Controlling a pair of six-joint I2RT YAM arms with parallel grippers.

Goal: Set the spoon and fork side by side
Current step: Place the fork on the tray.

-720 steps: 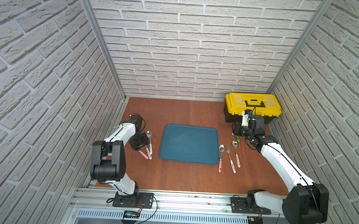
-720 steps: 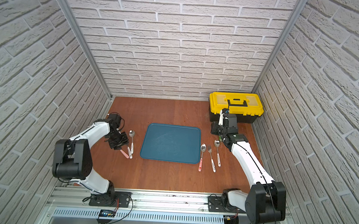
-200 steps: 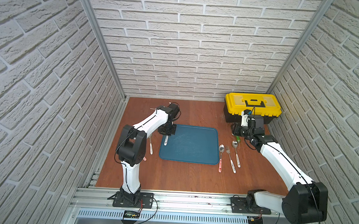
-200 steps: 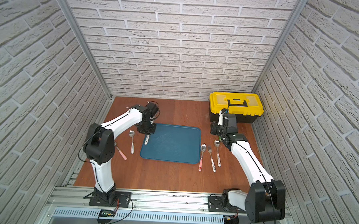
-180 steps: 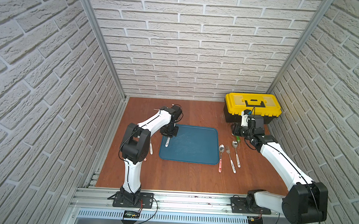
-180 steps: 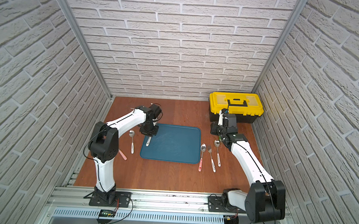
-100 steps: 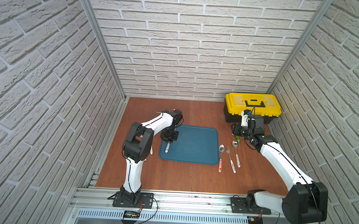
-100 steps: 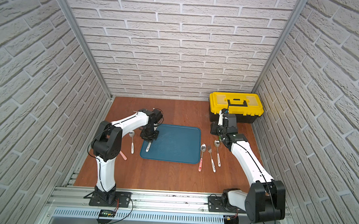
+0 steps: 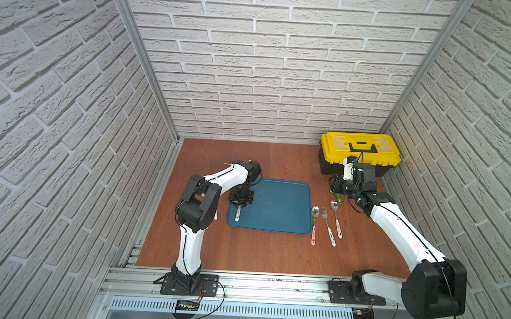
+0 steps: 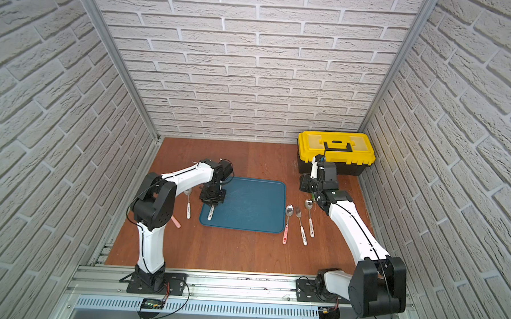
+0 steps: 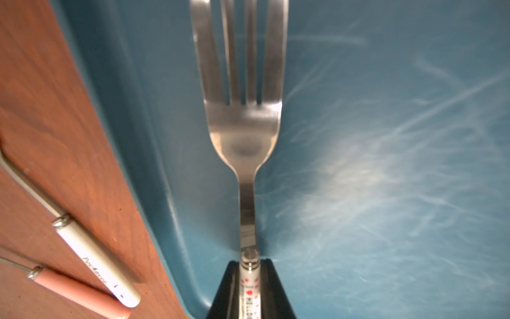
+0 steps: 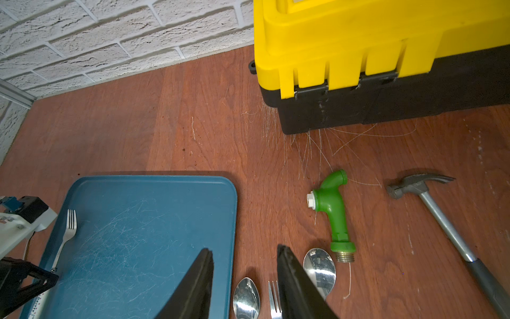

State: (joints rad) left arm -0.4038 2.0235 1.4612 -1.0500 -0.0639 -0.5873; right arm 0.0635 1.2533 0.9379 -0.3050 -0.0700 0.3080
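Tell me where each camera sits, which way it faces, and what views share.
Top views: high over the front rail, looking down at the wooden table; left arm and right arm show whole.
Left wrist: on the left arm, looking along the left pincer, shut on a steel fork with a white printed handle, over the blue plastic tray.
Right wrist: on the right arm, facing the yellow-and-black toolbox past the open right pincer.
Shared: both wrist views show that fork and tray.
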